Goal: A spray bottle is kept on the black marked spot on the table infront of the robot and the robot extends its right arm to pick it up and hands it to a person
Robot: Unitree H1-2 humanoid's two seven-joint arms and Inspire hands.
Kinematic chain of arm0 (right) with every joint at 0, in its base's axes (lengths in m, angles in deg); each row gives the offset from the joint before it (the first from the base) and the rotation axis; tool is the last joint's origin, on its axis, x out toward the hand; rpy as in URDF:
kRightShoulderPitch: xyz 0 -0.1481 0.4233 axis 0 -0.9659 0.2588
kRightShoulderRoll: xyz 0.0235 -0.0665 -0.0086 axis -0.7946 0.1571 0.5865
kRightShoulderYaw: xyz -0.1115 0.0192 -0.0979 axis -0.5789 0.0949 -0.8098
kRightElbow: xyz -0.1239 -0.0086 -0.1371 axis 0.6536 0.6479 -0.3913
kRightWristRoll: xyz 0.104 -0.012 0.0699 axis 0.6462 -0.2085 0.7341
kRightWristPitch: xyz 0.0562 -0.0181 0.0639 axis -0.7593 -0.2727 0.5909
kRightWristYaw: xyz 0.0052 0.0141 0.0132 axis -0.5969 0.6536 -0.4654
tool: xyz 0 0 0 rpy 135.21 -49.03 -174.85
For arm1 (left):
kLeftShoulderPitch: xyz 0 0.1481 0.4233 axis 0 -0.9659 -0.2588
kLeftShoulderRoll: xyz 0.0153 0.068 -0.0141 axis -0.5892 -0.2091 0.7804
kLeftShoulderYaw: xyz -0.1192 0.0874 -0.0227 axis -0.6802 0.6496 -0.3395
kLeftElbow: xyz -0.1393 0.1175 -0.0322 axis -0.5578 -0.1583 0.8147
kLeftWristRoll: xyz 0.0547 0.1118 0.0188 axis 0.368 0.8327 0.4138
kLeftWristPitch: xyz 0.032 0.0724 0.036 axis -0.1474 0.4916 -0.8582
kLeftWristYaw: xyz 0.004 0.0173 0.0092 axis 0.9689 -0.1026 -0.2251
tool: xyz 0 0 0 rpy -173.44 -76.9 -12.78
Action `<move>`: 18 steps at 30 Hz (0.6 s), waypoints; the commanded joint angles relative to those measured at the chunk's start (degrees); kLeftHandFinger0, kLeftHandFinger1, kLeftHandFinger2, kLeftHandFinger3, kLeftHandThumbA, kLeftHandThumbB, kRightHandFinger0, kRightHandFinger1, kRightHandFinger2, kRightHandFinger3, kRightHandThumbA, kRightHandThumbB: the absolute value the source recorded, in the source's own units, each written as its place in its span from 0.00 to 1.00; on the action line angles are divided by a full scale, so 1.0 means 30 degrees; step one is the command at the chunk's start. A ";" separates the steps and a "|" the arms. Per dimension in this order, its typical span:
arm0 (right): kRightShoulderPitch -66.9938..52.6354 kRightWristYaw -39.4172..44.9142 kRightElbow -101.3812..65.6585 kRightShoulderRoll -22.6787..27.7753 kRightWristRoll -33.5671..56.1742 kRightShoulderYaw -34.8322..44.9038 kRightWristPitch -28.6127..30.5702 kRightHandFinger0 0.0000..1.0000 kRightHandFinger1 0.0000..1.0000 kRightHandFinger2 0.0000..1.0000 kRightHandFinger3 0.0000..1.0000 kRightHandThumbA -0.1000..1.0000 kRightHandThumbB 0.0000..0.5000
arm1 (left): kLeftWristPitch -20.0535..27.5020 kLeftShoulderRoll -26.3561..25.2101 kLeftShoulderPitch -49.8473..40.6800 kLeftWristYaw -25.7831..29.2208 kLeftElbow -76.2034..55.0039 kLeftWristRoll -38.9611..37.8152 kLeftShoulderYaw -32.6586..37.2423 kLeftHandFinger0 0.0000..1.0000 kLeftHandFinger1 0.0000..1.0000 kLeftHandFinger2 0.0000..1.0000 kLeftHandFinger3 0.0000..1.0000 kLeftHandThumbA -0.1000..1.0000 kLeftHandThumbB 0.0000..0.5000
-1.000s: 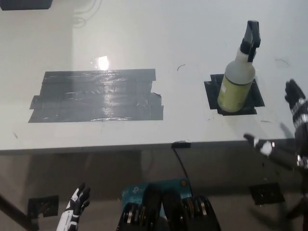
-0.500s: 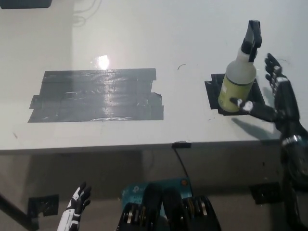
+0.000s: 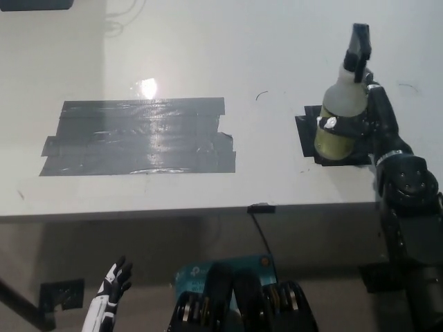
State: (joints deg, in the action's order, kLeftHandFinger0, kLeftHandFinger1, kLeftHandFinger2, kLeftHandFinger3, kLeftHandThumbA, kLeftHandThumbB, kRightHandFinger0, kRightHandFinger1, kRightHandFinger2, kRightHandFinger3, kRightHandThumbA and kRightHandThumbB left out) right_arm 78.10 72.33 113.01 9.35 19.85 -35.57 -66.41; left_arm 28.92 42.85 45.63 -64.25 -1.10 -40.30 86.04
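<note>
While upright on black marked spot [image 3: 307, 135], spray bottle [image 3: 338, 120] sits inside right hand [image 3: 367, 117], fingers seemingly wrapped around.

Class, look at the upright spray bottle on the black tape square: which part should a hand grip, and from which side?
Grip the spray bottle around its wide round body, from the right side, as the right hand does; the trigger head is narrow and uneven, and the bottle stands upright.
</note>
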 commanded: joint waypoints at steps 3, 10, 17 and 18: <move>0.1722 -0.0063 0.1984 -0.0065 0.0149 -0.0408 0.0949 1.00 1.00 1.00 1.00 1.00 0.93 | 0.0422 -0.0165 0.0279 0.0034 -0.0385 -0.0147 -0.0051 1.00 1.00 1.00 1.00 1.00 0.77; 0.2269 -0.1828 0.3976 -0.0603 0.0271 0.0163 0.2059 0.38 0.41 0.52 0.65 0.14 0.52 | 0.0460 -0.0152 0.0377 0.0049 -0.0399 -0.0140 -0.0059 1.00 1.00 1.00 1.00 1.00 0.79; 0.2290 -0.4669 0.3635 -0.0745 -0.0869 0.0070 0.4221 0.08 0.51 0.82 0.85 0.00 0.32 | 0.0280 -0.0260 0.0537 -0.0015 -0.0479 -0.0059 -0.0050 1.00 1.00 1.00 1.00 1.00 0.73; 0.2216 -0.4884 0.3260 -0.0784 -0.0877 0.0114 0.4490 0.09 0.52 0.83 0.85 0.00 0.33 | 0.0293 -0.0267 0.0554 -0.0018 -0.0447 -0.0059 -0.0048 1.00 1.00 1.00 1.00 1.00 0.73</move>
State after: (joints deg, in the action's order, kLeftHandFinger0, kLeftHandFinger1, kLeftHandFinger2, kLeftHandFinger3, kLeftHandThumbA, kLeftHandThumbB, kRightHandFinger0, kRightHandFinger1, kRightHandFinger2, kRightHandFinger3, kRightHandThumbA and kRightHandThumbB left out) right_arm 81.59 64.10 125.71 7.14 18.86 -35.64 -60.15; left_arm 28.88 42.74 46.94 -64.28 -1.10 -40.34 85.91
